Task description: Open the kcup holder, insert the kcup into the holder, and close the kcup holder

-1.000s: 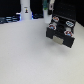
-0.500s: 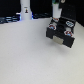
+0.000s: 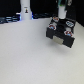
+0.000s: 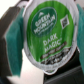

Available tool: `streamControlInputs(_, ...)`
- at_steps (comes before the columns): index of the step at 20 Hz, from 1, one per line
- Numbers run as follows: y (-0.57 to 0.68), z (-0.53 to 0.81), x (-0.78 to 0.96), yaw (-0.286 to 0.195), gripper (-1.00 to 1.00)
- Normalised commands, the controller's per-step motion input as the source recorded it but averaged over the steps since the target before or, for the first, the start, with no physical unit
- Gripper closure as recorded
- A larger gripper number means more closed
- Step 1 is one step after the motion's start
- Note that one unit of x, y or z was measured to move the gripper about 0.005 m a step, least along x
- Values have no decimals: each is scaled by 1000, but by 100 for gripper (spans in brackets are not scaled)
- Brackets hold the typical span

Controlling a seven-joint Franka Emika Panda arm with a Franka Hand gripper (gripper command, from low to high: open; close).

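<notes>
Jaws clamp the kcup (image 4: pixel 50 34), its green lid squarely facing the wrist camera.

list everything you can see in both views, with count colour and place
kcup: one, green lid, fills the wrist view, close under the camera
kcup holder: one, black box, on the table at the exterior view's right
pods: a few, white-and-reddish lids, on top of the holder
white post: one, far edge, the exterior view's left
table: one, white
gripper: one, above the holder; teal fingers flank the kcup, apparently gripping it
</notes>
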Motion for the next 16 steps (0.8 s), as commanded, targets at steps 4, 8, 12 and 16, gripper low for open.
streamControlInputs(4, 470, 0, 11, 89, 100)
streamControlInputs(8, 213, -70, 112, 84, 100)
streamControlInputs(12, 75, -221, 126, 65, 100)
streamControlInputs(16, 29, -286, 65, 32, 100)
